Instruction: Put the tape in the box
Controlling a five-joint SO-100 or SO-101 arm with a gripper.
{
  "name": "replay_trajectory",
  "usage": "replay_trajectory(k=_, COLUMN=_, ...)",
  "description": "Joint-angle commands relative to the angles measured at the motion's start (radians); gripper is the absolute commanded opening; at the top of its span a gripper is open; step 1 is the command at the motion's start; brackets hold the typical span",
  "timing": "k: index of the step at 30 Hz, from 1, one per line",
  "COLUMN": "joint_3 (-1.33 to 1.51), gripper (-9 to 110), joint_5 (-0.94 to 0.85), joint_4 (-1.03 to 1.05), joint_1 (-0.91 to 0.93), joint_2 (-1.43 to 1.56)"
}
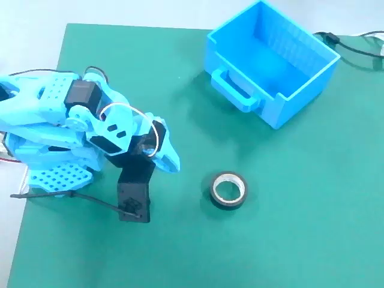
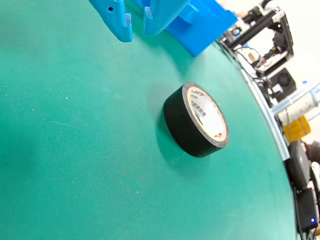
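Observation:
The tape (image 1: pixel 240 197), a small black roll with a pale core, lies flat on the green mat, right of centre in the fixed view. The wrist view shows the tape (image 2: pixel 186 125) close, mid-frame. The box (image 1: pixel 271 111), a bright blue bin with a loop handle (image 1: pixel 233 89) facing the arm, stands empty at the upper right of the fixed view. In the wrist view only a corner of the box (image 2: pixel 206 24) shows, behind the fingers. My gripper (image 1: pixel 173 162) sits folded at the left, well short of the tape. Its fingers (image 2: pixel 122 22) stand almost together with a thin slit between them, holding nothing.
A black cable (image 1: pixel 354 47) runs behind the box on the white table. The green mat (image 1: pixel 300 240) ends near the arm's base at the left. Beyond the table's far edge, the wrist view shows dark equipment and wires (image 2: pixel 272 37).

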Motion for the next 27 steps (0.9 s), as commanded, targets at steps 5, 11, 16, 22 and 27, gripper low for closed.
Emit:
replay_trajectory(k=5, joint_3=-0.002, gripper=0, joint_5=-0.038, joint_4=0.008, joint_1=-0.009, joint_2=0.012)
replay_trajectory(k=11, joint_3=-0.002, gripper=0, joint_5=-0.038, joint_4=0.008, joint_1=-0.009, joint_2=0.012)
replay_trajectory(k=16, joint_3=-0.002, gripper=0, joint_5=-0.038, joint_4=0.008, joint_1=-0.009, joint_2=0.012)
replay_trajectory(k=22, joint_3=-0.002, gripper=0, joint_5=-0.048, joint_4=0.008, joint_1=-0.015, joint_2=0.012)
replay_trajectory(k=27, joint_3=-0.034, gripper=1, joint_5=-0.049, joint_4=0.023, joint_1=-0.034, joint_2=0.012)
